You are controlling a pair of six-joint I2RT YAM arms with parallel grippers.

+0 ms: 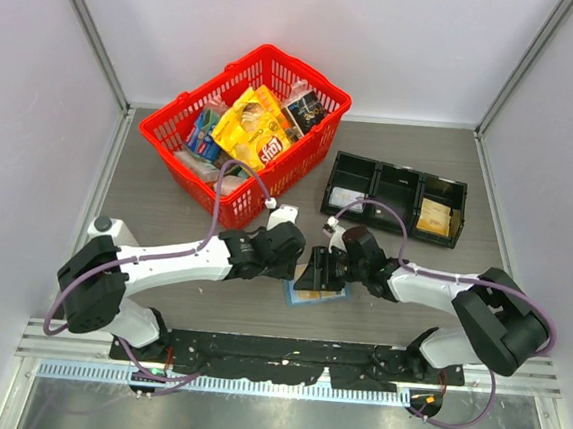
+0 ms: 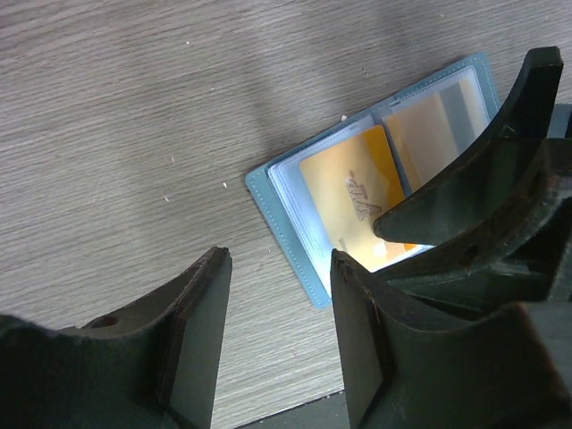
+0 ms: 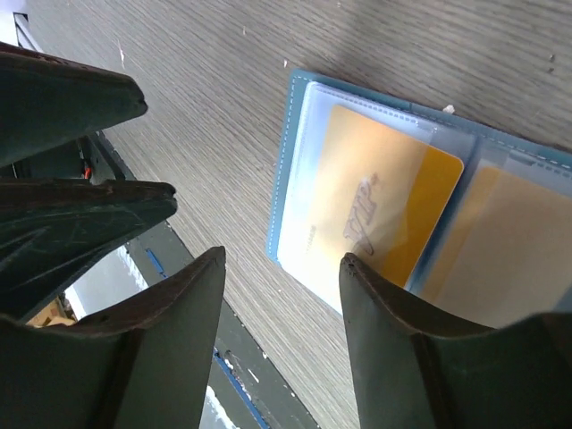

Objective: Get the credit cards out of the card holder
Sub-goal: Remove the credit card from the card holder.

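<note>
The blue card holder [image 1: 321, 297] lies open on the table near the front edge. In the left wrist view the card holder [image 2: 290, 228] shows a gold credit card [image 2: 353, 188] in one clear pocket and a second one [image 2: 427, 134] in the other. The right wrist view shows the holder [image 3: 288, 179] and the same cards [image 3: 375, 197] [image 3: 514, 250]. My left gripper [image 2: 281, 259] is open and empty, just beside the holder's edge. My right gripper [image 3: 281, 259] is open and empty, over the holder's corner. The two grippers [image 1: 293, 258] [image 1: 318, 272] are close together above it.
A black three-compartment tray [image 1: 395, 174] stands at the back right, with a tan card [image 1: 434, 217] in its right compartment and a pale card [image 1: 346, 198] in its left. A red basket [image 1: 301, 161] of snack packets stands at the back left.
</note>
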